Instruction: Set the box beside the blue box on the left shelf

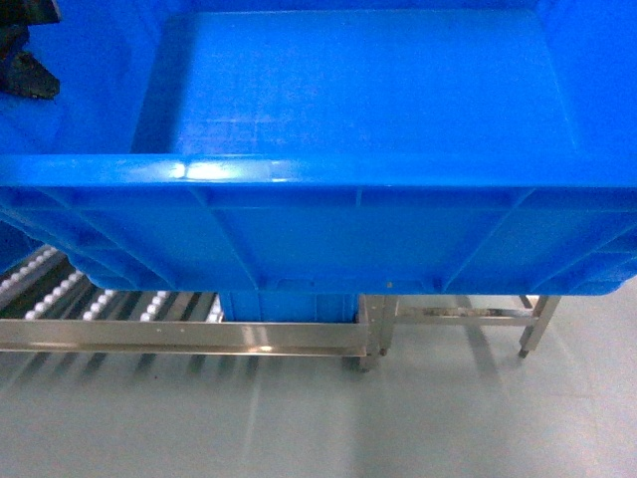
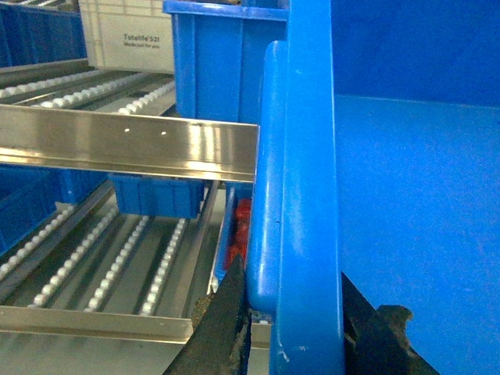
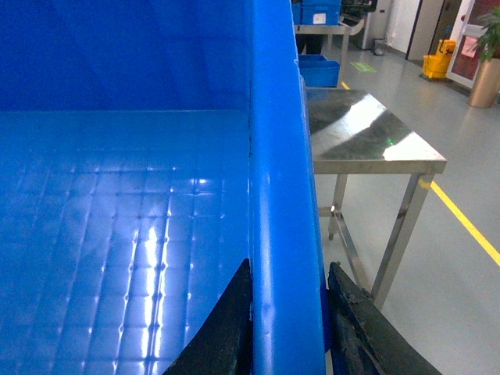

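The box [image 1: 348,90], a large bright-blue crate with a grid floor, fills the top of the head view and hangs above the floor. My left gripper [image 2: 291,273] is shut on its left rim [image 2: 301,156], one dark finger outside and one inside. My right gripper [image 3: 289,266] is shut on its right rim [image 3: 281,156] the same way. The left shelf [image 2: 125,144], grey metal with white roller tracks, lies to the left and ahead, its front lip [image 1: 179,337] below the box. A blue box [image 2: 223,70] stands on the upper level of the shelf.
A white tote [image 2: 129,35] stands behind the blue box on the rollers. A smaller blue bin [image 2: 152,195] sits on the lower level. A steel table [image 3: 367,133] stands to the right, its legs [image 1: 532,324] on grey floor with a yellow line [image 3: 465,223].
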Robot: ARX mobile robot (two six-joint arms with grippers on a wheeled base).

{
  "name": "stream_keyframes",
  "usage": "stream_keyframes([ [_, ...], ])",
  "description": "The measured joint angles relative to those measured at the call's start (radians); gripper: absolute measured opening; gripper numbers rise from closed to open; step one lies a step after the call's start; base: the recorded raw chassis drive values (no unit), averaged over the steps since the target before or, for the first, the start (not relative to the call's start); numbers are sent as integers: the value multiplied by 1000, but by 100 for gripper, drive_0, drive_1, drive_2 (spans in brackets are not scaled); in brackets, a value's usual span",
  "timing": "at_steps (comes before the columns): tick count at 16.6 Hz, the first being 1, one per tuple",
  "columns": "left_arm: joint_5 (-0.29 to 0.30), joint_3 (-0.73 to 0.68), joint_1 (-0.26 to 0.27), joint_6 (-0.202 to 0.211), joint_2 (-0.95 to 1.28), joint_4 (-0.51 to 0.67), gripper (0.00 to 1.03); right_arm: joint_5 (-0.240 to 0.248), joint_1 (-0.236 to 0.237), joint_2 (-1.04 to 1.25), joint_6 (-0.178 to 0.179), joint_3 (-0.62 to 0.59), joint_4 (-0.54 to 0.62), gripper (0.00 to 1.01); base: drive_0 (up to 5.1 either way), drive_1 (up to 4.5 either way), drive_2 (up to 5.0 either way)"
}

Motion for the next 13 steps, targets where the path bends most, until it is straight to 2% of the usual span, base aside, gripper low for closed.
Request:
stream_keyframes([
  [13, 0, 0, 0, 1, 0, 4, 17, 2, 0, 1, -2, 0, 1, 20, -502, 243, 243],
])
